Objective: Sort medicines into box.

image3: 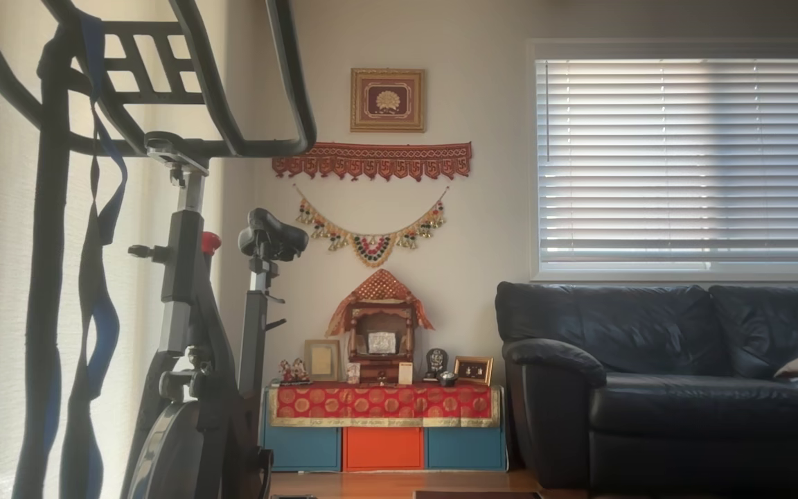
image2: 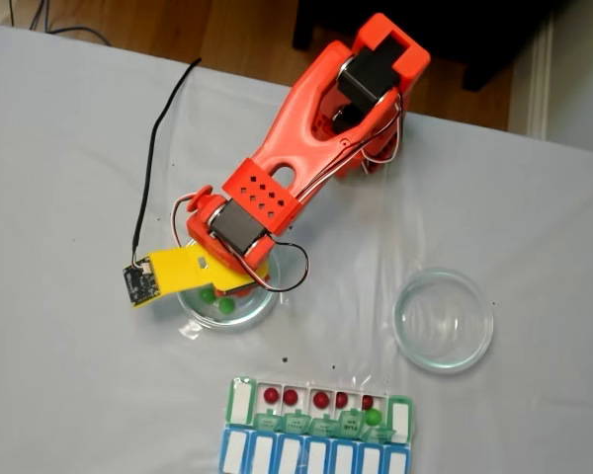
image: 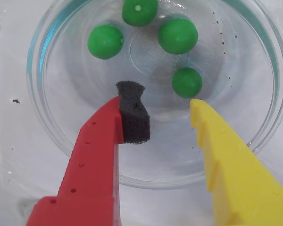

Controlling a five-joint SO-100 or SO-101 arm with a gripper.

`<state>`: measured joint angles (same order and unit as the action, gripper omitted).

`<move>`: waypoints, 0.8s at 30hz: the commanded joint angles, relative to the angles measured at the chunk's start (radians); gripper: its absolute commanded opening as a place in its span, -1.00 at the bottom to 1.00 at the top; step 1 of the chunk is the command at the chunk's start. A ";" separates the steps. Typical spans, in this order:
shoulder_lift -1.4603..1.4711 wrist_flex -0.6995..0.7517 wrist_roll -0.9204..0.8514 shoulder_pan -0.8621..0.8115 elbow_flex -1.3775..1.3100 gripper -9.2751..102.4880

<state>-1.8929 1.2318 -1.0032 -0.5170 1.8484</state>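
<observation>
Several glossy green medicines [image: 178, 36] lie in a round clear glass dish [image: 61, 136]. In the wrist view my gripper [image: 162, 99] hangs open just above the dish floor, with nothing between the foam-padded red finger [image: 96, 155] and the yellow finger [image: 231, 165]. The nearest green pill [image: 187, 82] sits just beyond the yellow tip. In the fixed view the gripper [image2: 215, 291] is over the left dish [image2: 247, 318]. The box [image2: 239, 405] lies at the bottom edge, with red pills [image2: 291, 397] in several top-row compartments and one green pill [image2: 374, 417] near its right end.
An empty glass dish [image2: 443, 319] stands right of the arm, above the box's right end. The orange arm [image2: 316, 128] reaches in from the table's far edge, and a black cable [image2: 156, 148] trails left. The other view faces a room with an exercise bike [image3: 184, 333] and a sofa [image3: 683, 374].
</observation>
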 commanded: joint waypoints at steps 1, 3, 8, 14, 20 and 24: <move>-0.031 -0.015 -0.002 -0.006 -0.038 -0.46; -0.018 -0.020 0.002 -0.009 -0.038 -0.46; -0.014 -0.034 -0.025 -0.023 -0.015 -0.44; -0.049 -0.032 -0.055 -0.041 0.029 -0.42; -0.081 -0.037 -0.066 -0.049 0.080 -0.41; -0.094 -0.058 -0.066 -0.046 0.107 -0.42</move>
<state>-1.8929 1.1827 -1.0661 -0.5614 1.9666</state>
